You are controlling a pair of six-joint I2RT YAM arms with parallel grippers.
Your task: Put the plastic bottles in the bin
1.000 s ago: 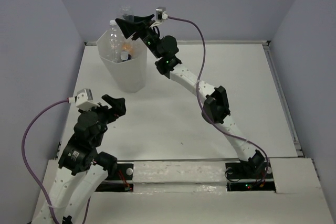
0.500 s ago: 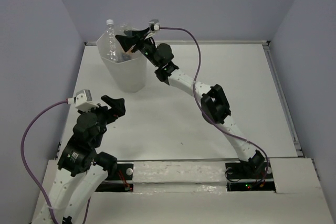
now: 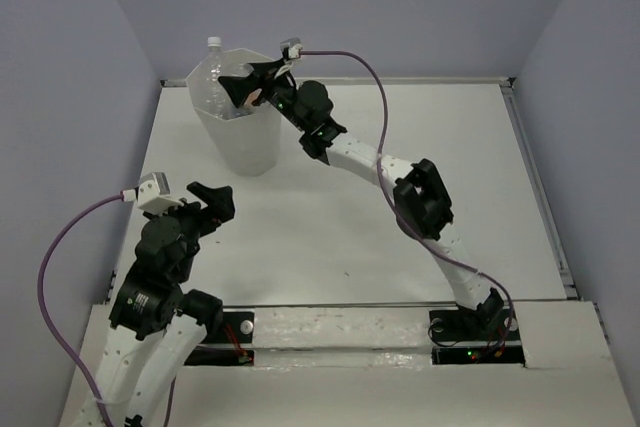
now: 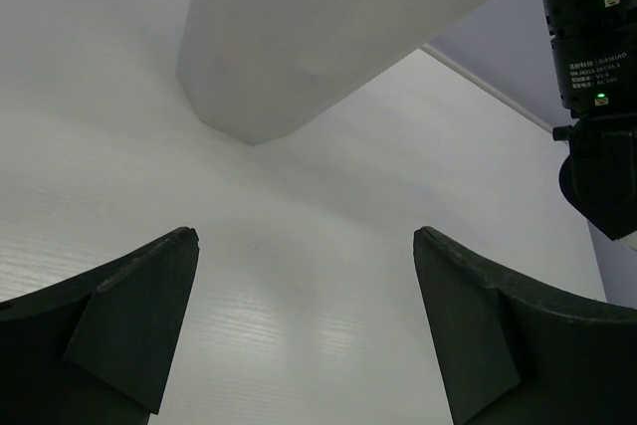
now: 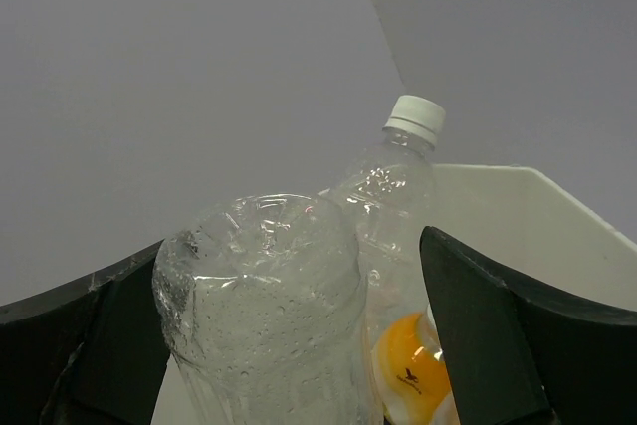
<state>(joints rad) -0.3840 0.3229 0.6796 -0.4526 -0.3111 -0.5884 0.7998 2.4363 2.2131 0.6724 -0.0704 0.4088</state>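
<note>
The bin (image 3: 240,142) stands at the table's far left, white and faceted. My right gripper (image 3: 245,87) hangs over its rim, open. In the right wrist view a clear crinkled bottle (image 5: 264,316) sits base-up between my right gripper's (image 5: 289,345) jaws, close against the left finger and apart from the right one. Behind it, a clear bottle with a white cap (image 5: 398,186) leans in the bin, its cap (image 3: 212,43) poking above the rim. An orange ball (image 5: 408,370) lies lower inside. My left gripper (image 3: 215,202) is open over bare table, short of the bin (image 4: 299,27).
The bin's far rim (image 5: 518,216) shows behind the bottles. The right arm (image 4: 597,47) reaches across the table's middle toward the bin. Grey walls close the table's back and sides.
My right gripper has dropped toward the bin's mouth and opened. The clear bottle it carried has gone down with it into the bin. The left arm has barely shifted.
</note>
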